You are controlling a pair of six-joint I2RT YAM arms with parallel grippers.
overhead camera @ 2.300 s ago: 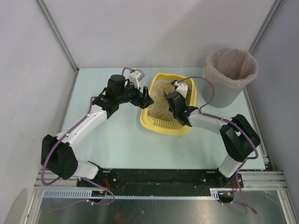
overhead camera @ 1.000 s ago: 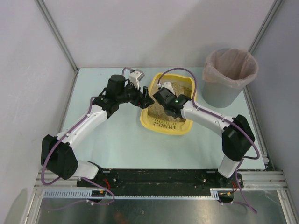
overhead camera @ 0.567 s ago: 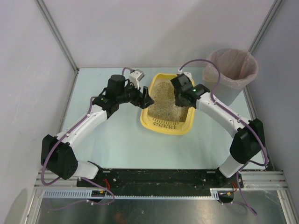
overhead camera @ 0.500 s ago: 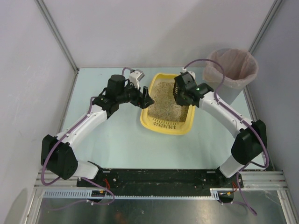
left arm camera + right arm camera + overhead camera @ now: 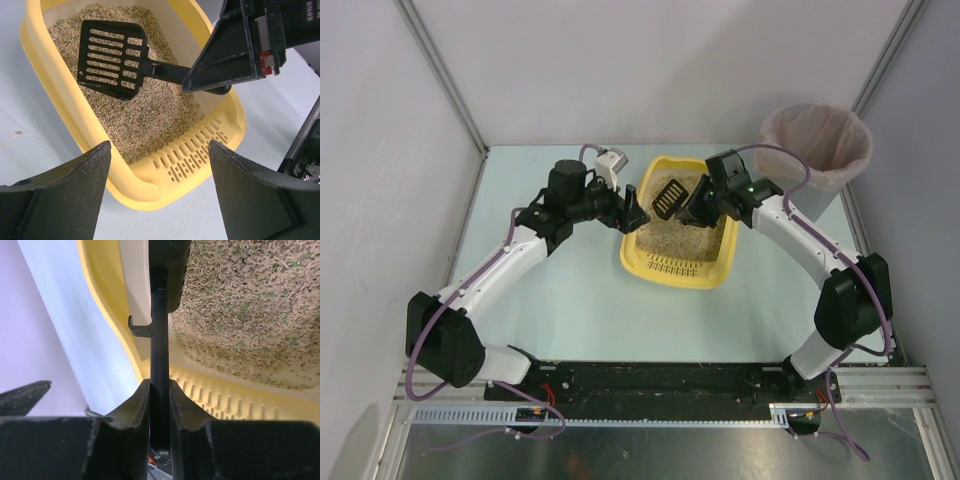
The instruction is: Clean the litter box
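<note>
The yellow litter box (image 5: 672, 270) sits mid-table with beige litter and its slotted rim toward me. It also shows in the left wrist view (image 5: 150, 186) and the right wrist view (image 5: 107, 315). My right gripper (image 5: 705, 205) is shut on the handle of the black slotted scoop (image 5: 667, 197). It holds the scoop's head over the litter at the far left of the box, and I see nothing on the head (image 5: 111, 59). The handle (image 5: 159, 340) runs between the right gripper (image 5: 159, 390) jaws. My left gripper (image 5: 633, 210) is open beside the box's left rim, jaws wide (image 5: 160, 150).
A grey round bin (image 5: 813, 160) with a pinkish bag liner stands at the back right, beyond the right arm. White walls enclose the pale table (image 5: 570, 290) on the left, the back and the right.
The right arm has risen and turned at the right side of the box, and the scoop head now shows over the far left litter. The left arm has not moved.
</note>
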